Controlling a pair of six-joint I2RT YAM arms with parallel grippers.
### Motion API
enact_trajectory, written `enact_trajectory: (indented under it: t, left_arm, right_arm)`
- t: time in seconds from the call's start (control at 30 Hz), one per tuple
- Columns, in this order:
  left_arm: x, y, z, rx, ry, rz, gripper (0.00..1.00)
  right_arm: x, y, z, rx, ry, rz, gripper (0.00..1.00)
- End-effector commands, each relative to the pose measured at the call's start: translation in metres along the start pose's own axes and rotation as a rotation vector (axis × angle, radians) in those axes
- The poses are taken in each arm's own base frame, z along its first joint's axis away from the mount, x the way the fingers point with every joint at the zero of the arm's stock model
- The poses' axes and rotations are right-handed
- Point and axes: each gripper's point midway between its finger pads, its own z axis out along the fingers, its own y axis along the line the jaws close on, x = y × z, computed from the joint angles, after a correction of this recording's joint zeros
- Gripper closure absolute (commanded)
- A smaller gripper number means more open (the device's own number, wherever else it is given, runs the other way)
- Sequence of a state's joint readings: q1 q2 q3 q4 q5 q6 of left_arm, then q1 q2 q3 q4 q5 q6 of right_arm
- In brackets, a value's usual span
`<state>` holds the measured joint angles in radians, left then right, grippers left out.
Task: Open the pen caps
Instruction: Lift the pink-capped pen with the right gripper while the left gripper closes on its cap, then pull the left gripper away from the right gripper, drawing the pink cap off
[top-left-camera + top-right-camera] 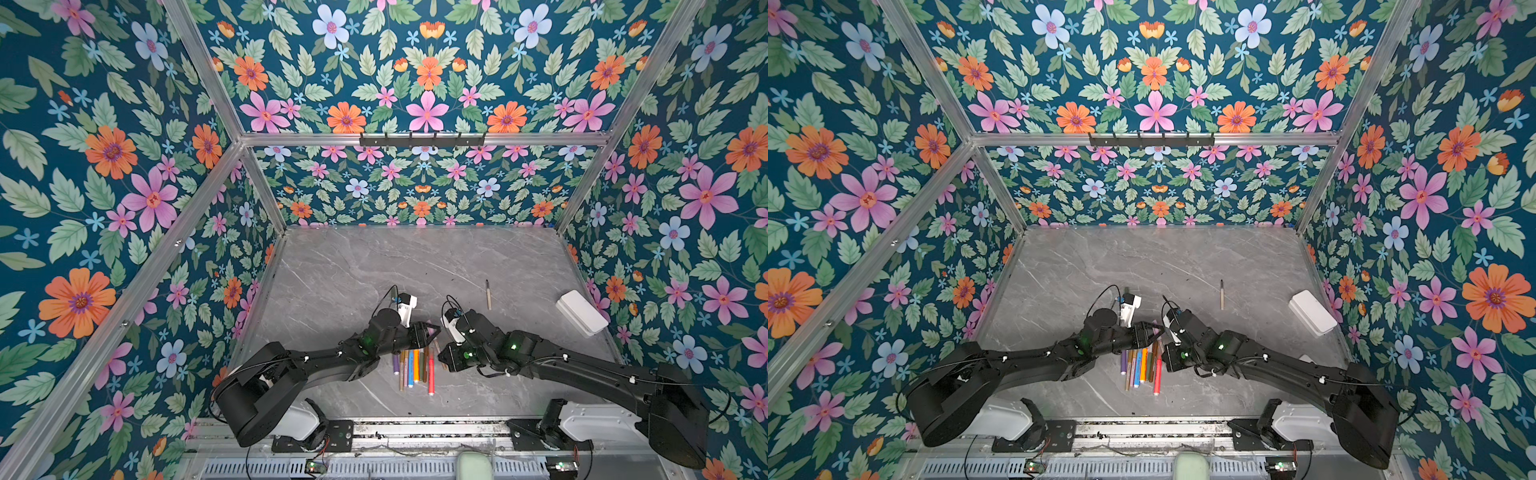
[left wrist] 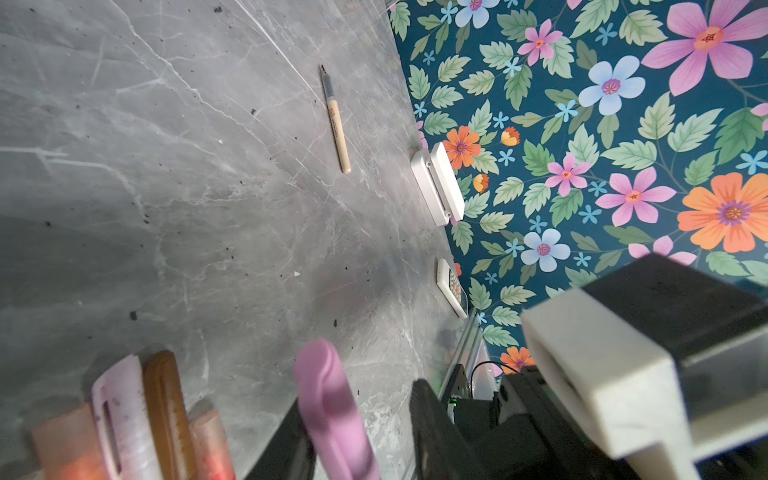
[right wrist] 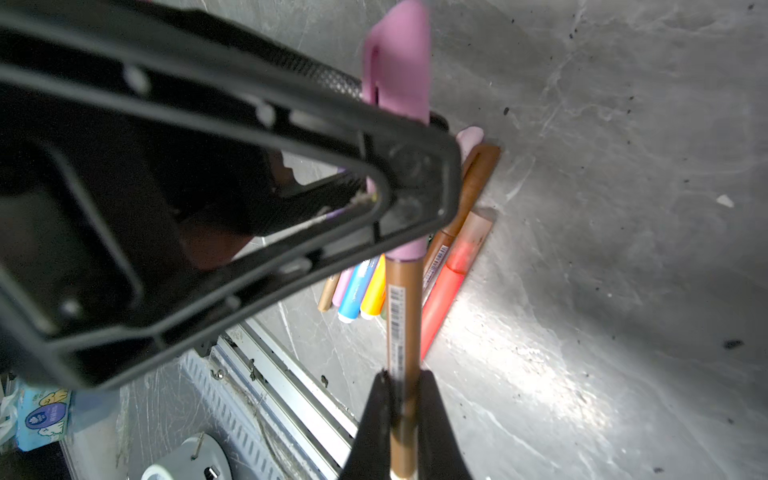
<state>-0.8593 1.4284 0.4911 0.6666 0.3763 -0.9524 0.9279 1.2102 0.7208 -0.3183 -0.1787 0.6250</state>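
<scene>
My right gripper (image 3: 405,376) is shut on the body of a brown pen (image 3: 401,316), which it holds above the table. The pen's pink cap (image 3: 399,70) points away from it. My left gripper (image 2: 357,407) reaches across that cap (image 2: 328,399). The cap lies against one finger, and a gap shows to the other finger (image 2: 428,415), so the jaws stand open around it. In both top views the grippers (image 1: 432,330) (image 1: 442,353) meet over a row of capped pens (image 1: 413,365) (image 1: 1142,365) on the grey table. A beige pen with a bare dark tip (image 1: 488,295) lies farther back.
A white box (image 1: 582,312) sits by the right wall, and a small white keypad-like item (image 2: 451,286) lies nearer along that wall. Flowered walls enclose the marble table (image 1: 353,266). A metal rail (image 1: 415,428) runs along the front edge.
</scene>
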Motion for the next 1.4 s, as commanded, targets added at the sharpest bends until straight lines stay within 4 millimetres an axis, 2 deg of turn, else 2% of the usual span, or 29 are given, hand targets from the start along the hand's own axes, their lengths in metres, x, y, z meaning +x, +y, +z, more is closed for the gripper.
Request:
enact_trajectory:
  t: [0.0,0.13,0.3,0.33,0.37,0.4,0.43,0.57,0.63,0.7,0.77,0.83,0.9,1.0,1.1,1.17,1.23,1.3,1.37]
  left_arm:
    - [-0.006,-0.019,0.002,0.080,-0.009,0.010,0.73]
    - [-0.004,-0.021,0.004,0.101,0.001,0.006,0.86]
    - [-0.004,-0.023,0.005,0.112,0.006,0.005,0.98]
    - [-0.004,-0.024,0.004,0.115,0.006,0.005,1.00]
    - [-0.004,-0.025,0.004,0.121,0.006,0.000,1.00]
    - [-0.004,-0.026,0.004,0.123,0.006,-0.003,1.00]
    - [-0.004,-0.027,0.004,0.129,0.004,-0.006,1.00]
    - [-0.006,-0.031,0.003,0.152,-0.003,-0.016,1.00]
    - [-0.006,-0.032,0.002,0.156,-0.004,-0.016,1.00]
    - [-0.007,-0.033,0.002,0.159,-0.005,-0.017,1.00]
    - [-0.007,-0.035,0.001,0.165,-0.009,-0.019,1.00]
    - [-0.008,-0.037,-0.001,0.171,-0.011,-0.018,1.00]
    - [-0.012,-0.039,-0.002,0.172,-0.018,-0.016,1.00]
    - [-0.036,-0.029,-0.003,0.127,-0.047,0.007,1.00]
    - [-0.092,-0.003,-0.014,0.060,-0.128,0.016,1.00]
    - [-0.127,0.003,-0.023,0.059,-0.187,0.017,1.00]
    - [-0.140,-0.002,-0.024,0.069,-0.208,0.028,1.00]
    - [-0.139,-0.005,-0.022,0.076,-0.212,0.030,1.00]
    - [-0.137,0.001,-0.024,0.076,-0.235,0.012,1.00]
  right_arm:
    - [-0.001,0.002,-0.002,-0.008,-0.006,-0.010,1.00]
    - [-0.001,0.000,-0.003,0.003,-0.009,-0.012,1.00]
    - [-0.002,-0.002,-0.005,0.015,-0.017,-0.013,1.00]
    - [-0.003,-0.003,-0.006,0.020,-0.022,-0.012,0.94]
    - [-0.004,-0.004,-0.006,0.028,-0.026,-0.011,0.82]
    - [-0.005,-0.003,-0.006,0.028,-0.031,-0.009,0.75]
    - [-0.006,-0.003,-0.007,0.028,-0.035,-0.010,0.70]
    - [-0.014,0.001,-0.006,0.030,-0.044,-0.016,0.67]
    - [-0.016,0.002,-0.004,0.037,-0.041,-0.021,0.68]
    - [-0.018,0.002,-0.002,0.045,-0.039,-0.023,0.73]
    - [-0.019,-0.001,0.000,0.062,-0.036,-0.019,0.82]
    - [-0.019,-0.005,0.001,0.085,-0.037,-0.013,1.00]
    - [-0.018,-0.009,0.000,0.105,-0.040,-0.004,1.00]
    - [-0.014,-0.010,0.002,0.095,-0.033,0.005,1.00]
    - [-0.001,-0.004,0.013,0.067,0.003,0.002,1.00]
    - [0.010,0.000,0.022,0.074,0.034,-0.007,1.00]
    - [0.016,0.003,0.026,0.071,0.044,-0.002,1.00]
    - [0.017,0.003,0.026,0.063,0.034,0.007,1.00]
    - [0.015,0.002,0.023,0.064,0.014,0.013,1.00]
